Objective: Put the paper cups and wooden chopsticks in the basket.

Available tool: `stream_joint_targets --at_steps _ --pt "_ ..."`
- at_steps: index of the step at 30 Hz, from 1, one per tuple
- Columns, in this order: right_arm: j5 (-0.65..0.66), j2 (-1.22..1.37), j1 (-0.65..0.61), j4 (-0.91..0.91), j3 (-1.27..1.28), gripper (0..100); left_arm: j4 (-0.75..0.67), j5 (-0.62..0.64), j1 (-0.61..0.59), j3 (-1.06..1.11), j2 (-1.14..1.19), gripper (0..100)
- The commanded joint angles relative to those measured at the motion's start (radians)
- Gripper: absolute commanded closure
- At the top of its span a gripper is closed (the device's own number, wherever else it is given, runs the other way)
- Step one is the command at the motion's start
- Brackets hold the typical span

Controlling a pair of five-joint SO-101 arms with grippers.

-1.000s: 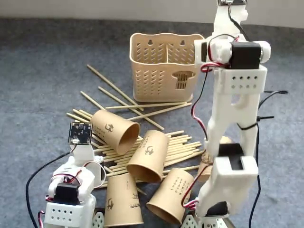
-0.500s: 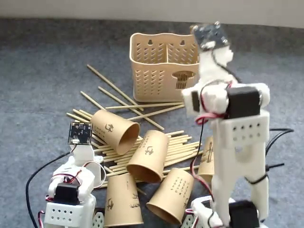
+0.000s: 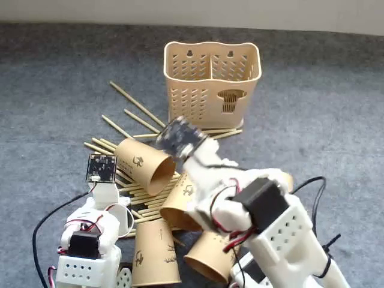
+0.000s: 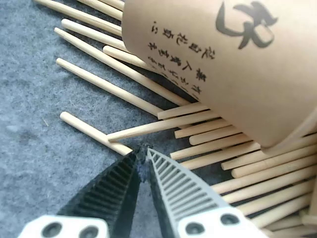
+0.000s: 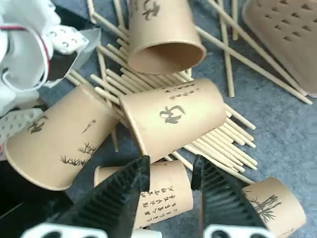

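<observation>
Grey table — right hand spread above toppled paper cups, left hand pressed together.

A grey, fuzzy felt-like counter spreads across nearly the whole frame. Along the top edge, behind it, runs a pale off-white band.

Lit softly and evenly, bright across the grey tabletop. Throws faint, diffuse shadows under the paper cups and around the basket foot. Deepens to dark shade in gaps between the wooden chopsticks.
</observation>
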Motion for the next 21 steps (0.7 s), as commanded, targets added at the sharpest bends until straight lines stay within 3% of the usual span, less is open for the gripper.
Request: stream_joint_targets --at_steps 1,10,17,21 --pt "0.018 -0.022 -0.076 -0.076 0.081 85.0 -0.009 0.006 0.013 0.019 -0.007 99" --pt "0.025 -0.030 -0.091 -0.205 0.226 85.0 -0.009 0.006 0.012 0.019 -0.007 99" --pt "0.025 -0.024 -0.203 -0.226 0.243 85.0 -0.009 0.006 0.012 0.019 -0.007 99" --pt "0.026 -0.022 -0.173 -0.295 0.308 85.0 -0.009 0.006 0.012 0.019 -0.007 99"
